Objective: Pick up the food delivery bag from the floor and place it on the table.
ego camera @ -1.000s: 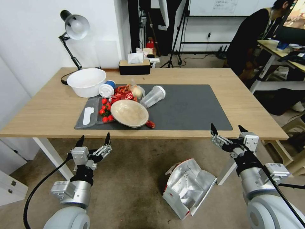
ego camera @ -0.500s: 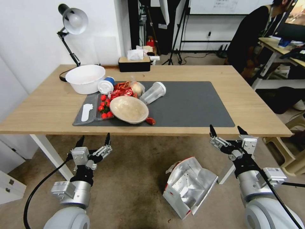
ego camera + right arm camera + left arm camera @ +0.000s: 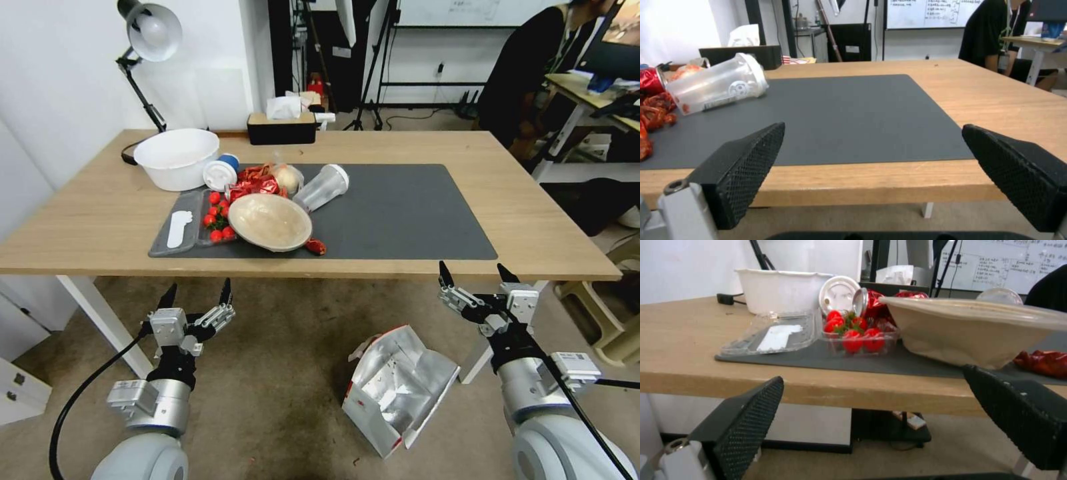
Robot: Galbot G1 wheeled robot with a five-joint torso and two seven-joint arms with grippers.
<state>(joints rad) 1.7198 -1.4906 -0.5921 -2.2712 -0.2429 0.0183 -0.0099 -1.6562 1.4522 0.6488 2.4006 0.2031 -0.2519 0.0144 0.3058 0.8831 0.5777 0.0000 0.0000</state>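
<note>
The food delivery bag (image 3: 397,390) lies tipped over on the floor (image 3: 280,373), its silver foil lining facing up, white and red sides showing. It rests just in front of the table (image 3: 520,213), near the table's right leg. My right gripper (image 3: 477,275) is open and empty, raised above and to the right of the bag, level with the table's front edge (image 3: 889,186). My left gripper (image 3: 197,293) is open and empty too, held up over the floor to the left, below the table edge (image 3: 853,390).
On the dark grey mat (image 3: 400,213) lie a pale bowl (image 3: 270,221), a tray of cherry tomatoes (image 3: 217,223), red wrappers and a tipped clear cup (image 3: 321,188); a white basin (image 3: 177,157) is on the bare wood left of the mat. A desk lamp (image 3: 143,37) and tissue box (image 3: 281,127) stand at the back. White table legs (image 3: 100,320) flank the floor space.
The whole head view has shifted: the table sits higher in the picture and the bag at about the same place, so the camera has moved. Both grippers keep their poses, open.
</note>
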